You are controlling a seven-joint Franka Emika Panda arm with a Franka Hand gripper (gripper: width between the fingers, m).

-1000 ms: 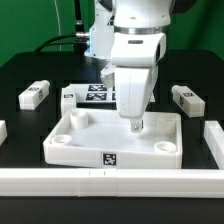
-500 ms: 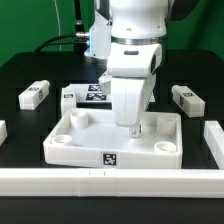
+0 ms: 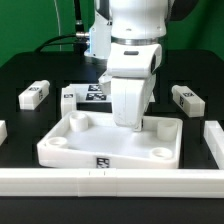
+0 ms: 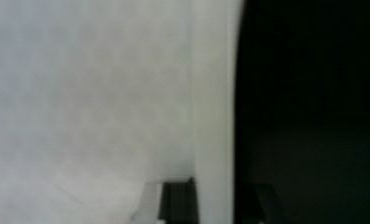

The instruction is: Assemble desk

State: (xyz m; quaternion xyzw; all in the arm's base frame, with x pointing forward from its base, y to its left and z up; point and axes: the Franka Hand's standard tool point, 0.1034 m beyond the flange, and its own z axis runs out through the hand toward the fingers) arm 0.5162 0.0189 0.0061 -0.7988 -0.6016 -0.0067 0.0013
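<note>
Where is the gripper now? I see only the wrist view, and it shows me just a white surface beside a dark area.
Observer: In the exterior view the gripper is low at the far rim of the desk tabletop, toward the exterior view's right.
Operator: How many loose legs can you see?
Observer: Three. The first leg lies at the exterior view's left, the second leg is beside it, and the third leg lies at the right.
Operator: What lies behind the tabletop?
Observer: The marker board, partly hidden by the arm.
</note>
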